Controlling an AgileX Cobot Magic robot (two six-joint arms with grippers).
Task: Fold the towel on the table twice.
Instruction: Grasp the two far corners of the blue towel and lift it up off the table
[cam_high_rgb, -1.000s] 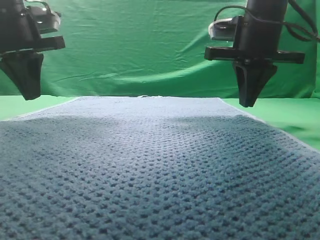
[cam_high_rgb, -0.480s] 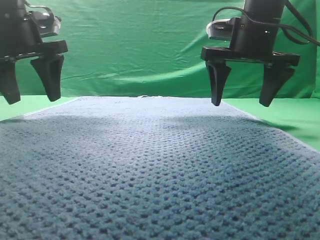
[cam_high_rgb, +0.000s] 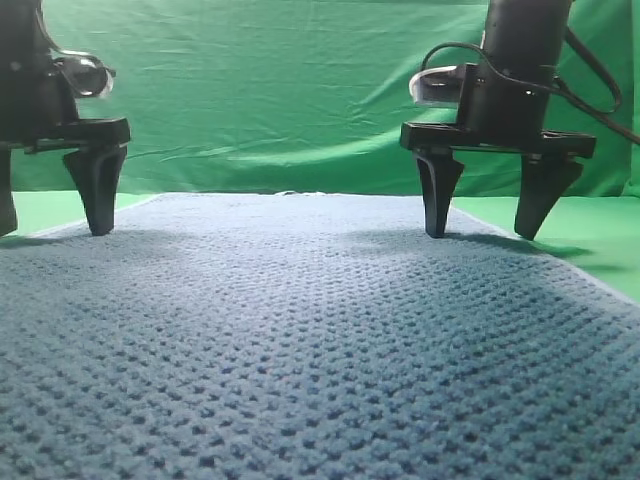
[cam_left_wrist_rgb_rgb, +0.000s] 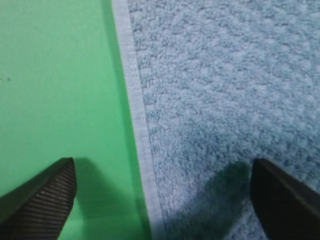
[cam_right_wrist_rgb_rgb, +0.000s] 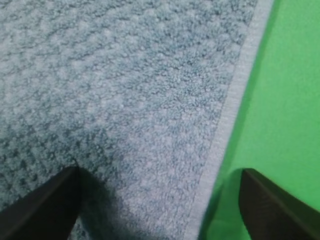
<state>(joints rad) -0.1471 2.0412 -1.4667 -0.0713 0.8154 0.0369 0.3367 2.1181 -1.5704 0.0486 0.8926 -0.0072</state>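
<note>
The blue-grey waffle-knit towel (cam_high_rgb: 300, 330) lies flat on the green table (cam_high_rgb: 590, 235) and fills most of the exterior view. My left gripper (cam_high_rgb: 50, 230) is open, low at the towel's far left edge. In the left wrist view (cam_left_wrist_rgb_rgb: 160, 210) its fingers straddle the towel's pale edging (cam_left_wrist_rgb_rgb: 135, 115), one over the table (cam_left_wrist_rgb_rgb: 55, 75) and one over the towel (cam_left_wrist_rgb_rgb: 225, 90). My right gripper (cam_high_rgb: 481, 233) is open, low at the far right edge. In the right wrist view (cam_right_wrist_rgb_rgb: 160, 210) it straddles the edging (cam_right_wrist_rgb_rgb: 230, 115), with towel (cam_right_wrist_rgb_rgb: 125, 90) on the left and table (cam_right_wrist_rgb_rgb: 290, 90) on the right.
A wrinkled green backdrop cloth (cam_high_rgb: 280, 90) hangs behind the table. Bare green table shows beside the towel at the far left (cam_high_rgb: 30, 210) and along the right side.
Both grippers went from shut to open, then came down from above the towel until their fingertips are at its far left and right edges.
</note>
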